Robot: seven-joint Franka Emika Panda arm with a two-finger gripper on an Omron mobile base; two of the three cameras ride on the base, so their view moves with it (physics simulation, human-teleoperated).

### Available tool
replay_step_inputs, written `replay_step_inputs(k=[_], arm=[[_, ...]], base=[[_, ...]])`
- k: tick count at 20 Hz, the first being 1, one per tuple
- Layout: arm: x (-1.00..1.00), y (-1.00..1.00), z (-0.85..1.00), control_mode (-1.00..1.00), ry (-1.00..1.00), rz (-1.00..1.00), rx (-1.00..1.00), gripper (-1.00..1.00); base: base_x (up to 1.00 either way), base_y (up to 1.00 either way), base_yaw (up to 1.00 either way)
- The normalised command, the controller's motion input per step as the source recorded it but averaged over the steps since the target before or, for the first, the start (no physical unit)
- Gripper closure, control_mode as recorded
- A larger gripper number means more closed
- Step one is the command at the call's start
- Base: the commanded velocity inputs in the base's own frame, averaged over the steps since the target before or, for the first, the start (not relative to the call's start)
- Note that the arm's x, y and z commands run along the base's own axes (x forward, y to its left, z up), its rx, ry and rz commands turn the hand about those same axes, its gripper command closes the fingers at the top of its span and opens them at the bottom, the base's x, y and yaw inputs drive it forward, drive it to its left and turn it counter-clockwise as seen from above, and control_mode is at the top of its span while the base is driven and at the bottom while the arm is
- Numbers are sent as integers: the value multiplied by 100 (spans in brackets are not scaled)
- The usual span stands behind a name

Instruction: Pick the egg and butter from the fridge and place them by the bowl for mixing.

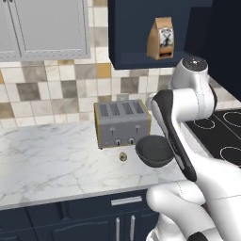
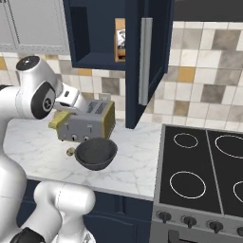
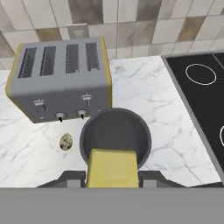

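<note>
Above the bowl (image 3: pixel 116 133), the hand (image 3: pixel 113 174) grips the butter (image 3: pixel 113 167), long axis pointing out from its fingers.

Butter (image 3: pixel 113 167) in jaws, above bowl (image 3: pixel 115 131).

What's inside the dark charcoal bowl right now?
Nothing visible: the dark charcoal bowl shows bare interior. In the hand view, the pale-yellow butter block held in the gripper covers its near rim.

Pale-yellow butter (image 3: pixel 112 167), charcoal bowl (image 3: pixel 115 131), speckled egg (image 3: pixel 65 141)
</note>
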Motion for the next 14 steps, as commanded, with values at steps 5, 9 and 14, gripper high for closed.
replay_step_inputs(k=[5, 9, 14], arm=[[6, -39, -8, -100, 13, -34, 0, 100], [0, -56, -15, -100, 21, -18, 2, 100], [-4, -53, -35, -100, 16, 0, 1, 100]], base=[[0, 0, 0], [0, 0, 0], [0, 0, 0]])
